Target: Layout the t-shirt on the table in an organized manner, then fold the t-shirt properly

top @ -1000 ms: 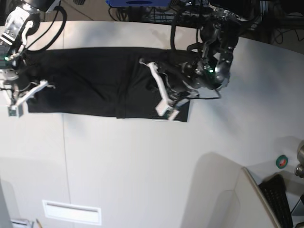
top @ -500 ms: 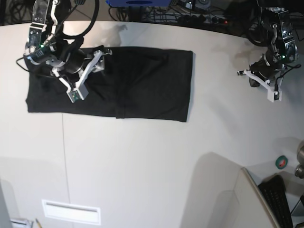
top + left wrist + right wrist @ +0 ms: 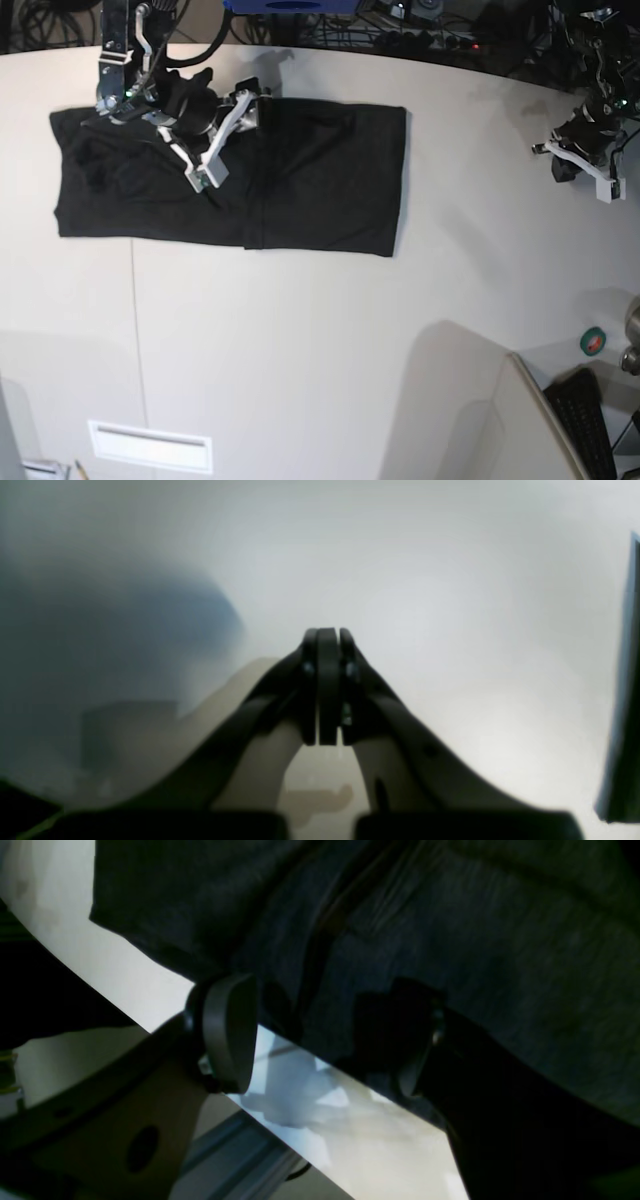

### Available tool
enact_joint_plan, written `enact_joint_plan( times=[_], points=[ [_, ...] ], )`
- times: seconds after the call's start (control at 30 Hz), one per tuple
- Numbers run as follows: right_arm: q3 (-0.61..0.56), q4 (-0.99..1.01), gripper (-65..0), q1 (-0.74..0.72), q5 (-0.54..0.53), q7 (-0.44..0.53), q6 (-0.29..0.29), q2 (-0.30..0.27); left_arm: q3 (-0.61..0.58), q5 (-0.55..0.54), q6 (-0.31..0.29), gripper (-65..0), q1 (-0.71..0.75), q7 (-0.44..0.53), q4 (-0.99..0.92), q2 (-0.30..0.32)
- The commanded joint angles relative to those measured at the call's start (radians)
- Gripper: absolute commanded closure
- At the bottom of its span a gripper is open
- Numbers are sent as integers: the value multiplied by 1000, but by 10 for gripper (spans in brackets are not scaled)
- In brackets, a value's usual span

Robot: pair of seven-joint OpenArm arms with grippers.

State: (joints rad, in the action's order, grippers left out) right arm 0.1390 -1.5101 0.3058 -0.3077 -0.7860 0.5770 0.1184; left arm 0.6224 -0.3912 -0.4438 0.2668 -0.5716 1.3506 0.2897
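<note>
The t-shirt (image 3: pixel 300 180) lies on the white table (image 3: pixel 300 350) as a long black rectangle, with no print showing. My right gripper (image 3: pixel 225 140) hovers open over the shirt's upper edge, right of its middle. In the right wrist view the right gripper (image 3: pixel 320 1035) has dark t-shirt fabric (image 3: pixel 450 930) behind its spread fingers (image 3: pixel 230 1030) and nothing between them. My left gripper (image 3: pixel 598 183) is shut and empty over bare table far to the right of the shirt. In the left wrist view the left gripper (image 3: pixel 327 640) shows its pads pressed together above the white table (image 3: pixel 450 605).
A thin dark seam (image 3: pixel 135 330) runs across the table. A green and red round object (image 3: pixel 592 340) and a keyboard (image 3: pixel 590 420) sit at the lower right beside a white panel (image 3: pixel 470 420). Cables (image 3: pixel 430 20) crowd the far edge. A white label (image 3: pixel 150 445) lies near the front.
My left arm left the shirt's right end and swung out to the table's right side. My right gripper moved from the shirt's left end to its upper edge. The shirt kept its shape.
</note>
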Motion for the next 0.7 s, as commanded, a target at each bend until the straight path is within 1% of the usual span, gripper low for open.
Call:
enact_joint_plan(
  times=[0.0, 0.2, 0.23, 0.27, 0.3, 0.37, 0.4, 0.43, 0.67],
  points=[
    [-20, 3, -377, -15, -17, 17, 5, 2, 7, -7, -3, 0, 12, 15, 11, 21],
    [-83, 33, -374, -26, -15, 17, 5, 2, 7, -7, -3, 0, 22, 15, 11, 23],
    [-85, 33, -359, -26, -15, 17, 5, 2, 7, -7, -3, 0, 22, 15, 10, 23],
    [-83, 33, -329, -27, -15, 17, 5, 2, 7, -7, -3, 0, 22, 15, 10, 23],
    [-83, 33, -270, -27, -15, 17, 5, 2, 7, -7, -3, 0, 22, 15, 10, 23],
    [-78, 33, -116, -27, -15, 17, 5, -1, 7, -7, -3, 0, 22, 15, 10, 23],
    [-78, 33, -50, -27, -15, 15, 5, -6, 7, -7, -3, 0, 22, 15, 10, 23],
    [-82, 33, 0, -27, -15, 13, 5, -18, 7, -7, -3, 0, 22, 15, 10, 23],
    [-77, 12, 0, -23, -17, 10, 5, -32, 7, -7, -3, 0, 22, 15, 10, 23]
  ],
)
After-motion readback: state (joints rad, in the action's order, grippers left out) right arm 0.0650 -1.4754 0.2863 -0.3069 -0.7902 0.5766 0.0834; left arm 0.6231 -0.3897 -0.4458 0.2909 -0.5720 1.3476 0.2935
